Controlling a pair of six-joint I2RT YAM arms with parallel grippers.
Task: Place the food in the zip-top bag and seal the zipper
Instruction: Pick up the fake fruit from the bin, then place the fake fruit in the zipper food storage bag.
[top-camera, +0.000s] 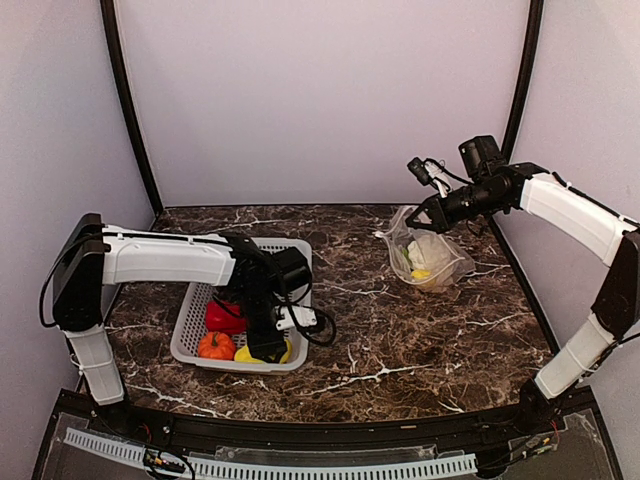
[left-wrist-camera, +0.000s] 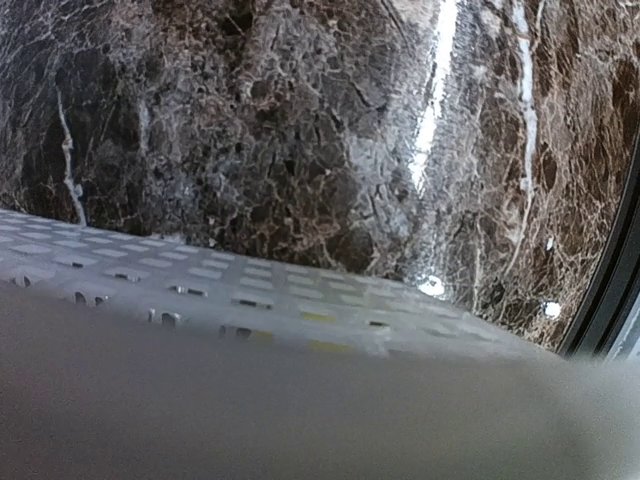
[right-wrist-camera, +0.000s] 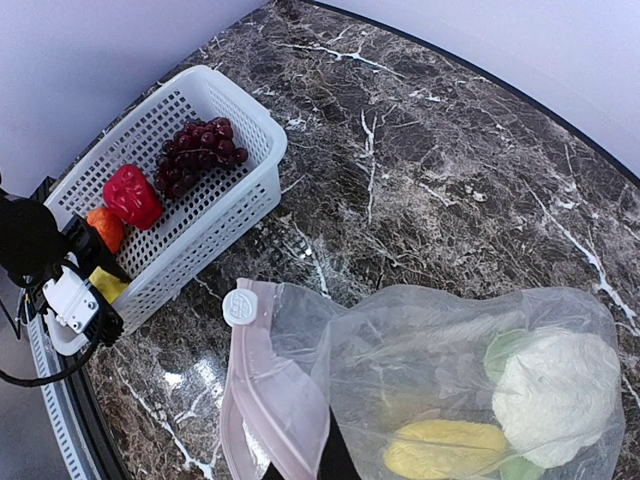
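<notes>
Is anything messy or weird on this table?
Nothing has spilled. The one odd thing is the clear bag: it sits crumpled and lopsided at the back right, with its pink zipper edge pinched up off the table by the right tool.

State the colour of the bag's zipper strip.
Pale pink zipper, clearest in the right wrist view.

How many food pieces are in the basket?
4: grapes at its far end, red pepper in the middle, orange fruit and a yellow piece by the left arm, which may hide more.
</notes>
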